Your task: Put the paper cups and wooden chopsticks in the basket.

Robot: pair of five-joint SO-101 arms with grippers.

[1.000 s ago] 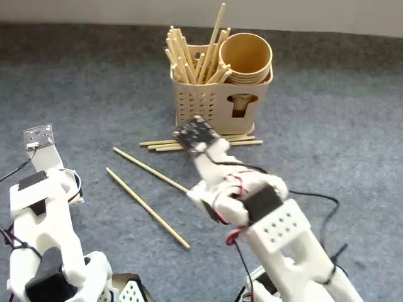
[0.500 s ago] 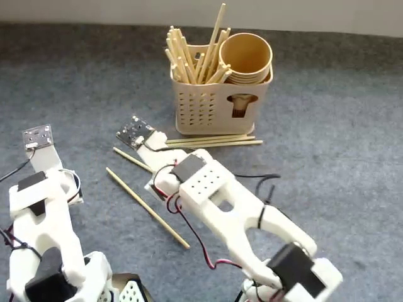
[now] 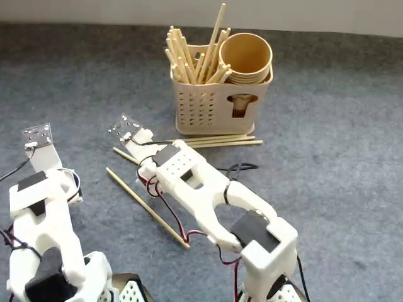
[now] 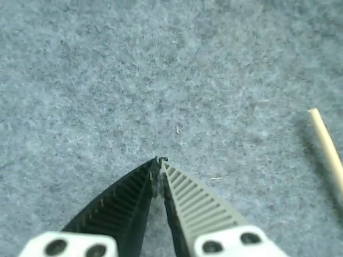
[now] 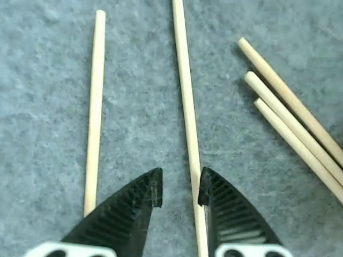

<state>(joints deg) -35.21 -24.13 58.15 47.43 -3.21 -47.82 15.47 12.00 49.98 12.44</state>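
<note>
Right arm [image 3: 208,201] swung off the basket [image 3: 214,107] front and over to the loose sticks since a second ago. Left arm [image 3: 44,214] is in the same spot.

Right claw [image 5: 179,193] is apart with nothing clamped, low over the carpet [image 3: 340,126]. Stick A [image 5: 185,107] runs lengthwise straight ahead of the claw and passes through the gap, hard against one fingertip; can't tell if it touches. Stick B [image 5: 95,96] lies roughly parallel, just outside the other finger, with its near end beside that finger. Three sticks [image 5: 289,123] lie together further out on stick A's side, slanting away from the claw. In the high view they [image 3: 220,141] sit just beside the basket's front wall, beyond the claw.

Left claw [image 4: 159,168] is together, tips meeting, with nothing between them and bare carpet under it. One stick end [image 4: 324,144] pokes in off to the side of it, well apart from the tips.

Basket is upright, ahead of both claws. Cups [image 3: 245,60] are stacked in one end and a bundle [image 3: 189,56] of sticks stands in the other.
</note>
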